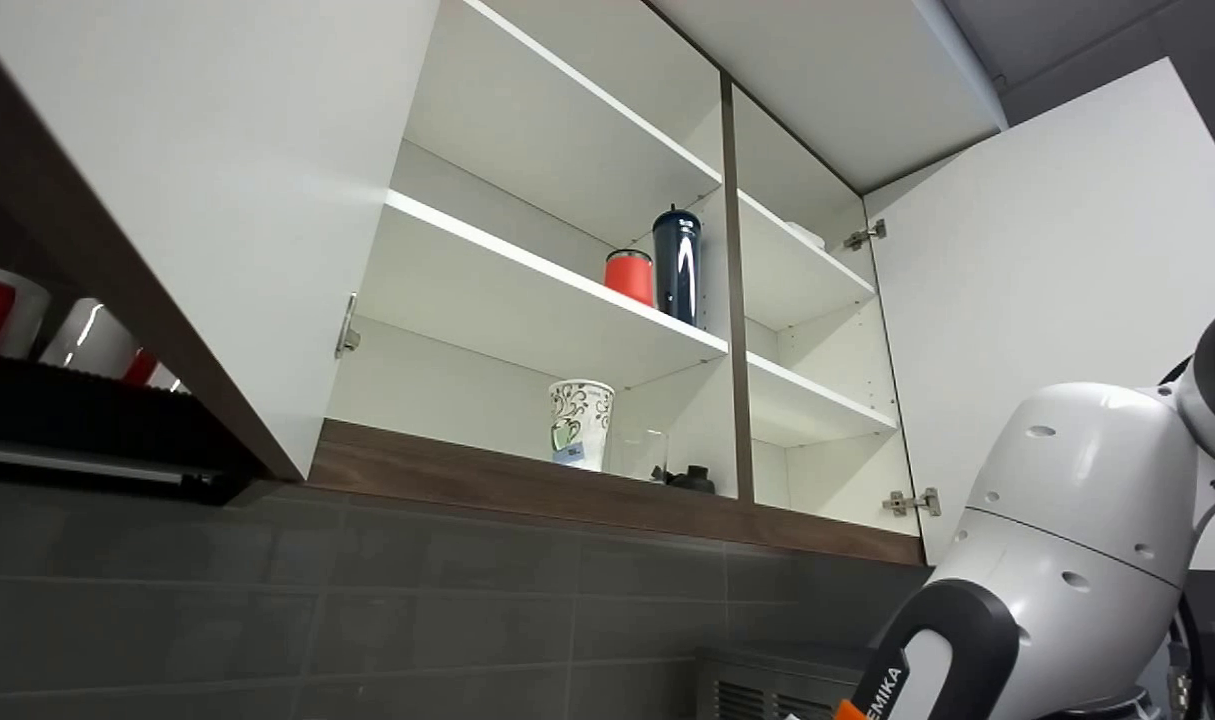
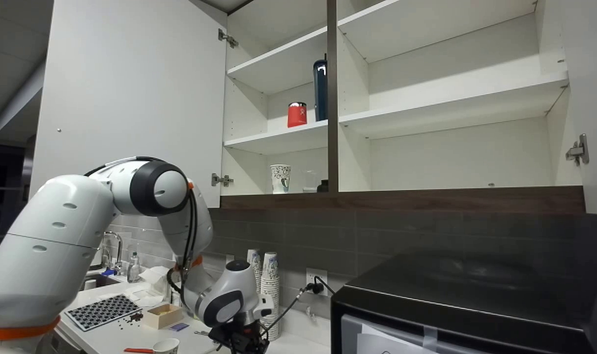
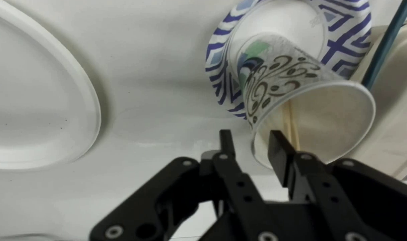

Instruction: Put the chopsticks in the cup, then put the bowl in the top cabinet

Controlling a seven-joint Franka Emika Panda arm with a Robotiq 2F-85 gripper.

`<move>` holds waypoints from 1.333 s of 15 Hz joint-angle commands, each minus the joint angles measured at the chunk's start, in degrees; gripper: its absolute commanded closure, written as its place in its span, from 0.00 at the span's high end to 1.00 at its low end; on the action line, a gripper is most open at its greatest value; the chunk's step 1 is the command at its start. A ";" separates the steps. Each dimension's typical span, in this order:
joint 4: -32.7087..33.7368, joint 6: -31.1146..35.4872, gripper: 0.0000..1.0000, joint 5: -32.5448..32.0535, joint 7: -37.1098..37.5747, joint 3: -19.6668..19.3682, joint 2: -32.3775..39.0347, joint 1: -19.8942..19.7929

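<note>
The patterned paper cup (image 3: 283, 75) has its base over a blue-patterned plate in the wrist view, its mouth towards the camera. Inside it lie the thin pale chopsticks (image 3: 287, 122), their ends partly behind a finger. My gripper (image 3: 251, 134) is partly open at the cup's near rim; one finger appears outside the cup, the other overlaps its mouth. Nothing is held between them. A plain white round dish (image 3: 36, 90) is at the left; whether it is the bowl I cannot tell. In both exterior views the top cabinet (image 1: 537, 263) (image 2: 455, 199) has its doors open.
Inside the cabinet stand a red tumbler (image 1: 629, 277), a dark bottle (image 1: 678, 265) and another paper cup (image 1: 580, 422). A blue rod (image 3: 384, 50) and a pale tray (image 3: 389, 134) are to the right of the patterned plate (image 3: 364, 26). A black appliance (image 2: 455, 290) stands beside the cup stacks (image 2: 270, 295).
</note>
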 commanded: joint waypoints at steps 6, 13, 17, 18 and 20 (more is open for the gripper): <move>-1.79 -2.77 0.99 1.26 0.45 -2.39 -2.88 -2.05; 0.24 -19.19 1.00 -0.51 3.32 -2.57 -1.67 -7.50; 3.31 -27.85 1.00 2.56 3.41 -2.16 0.83 -9.14; 4.23 -29.98 1.00 3.95 2.99 -1.87 1.49 -9.56; 6.34 -33.60 1.00 7.66 2.14 -1.25 3.11 -10.33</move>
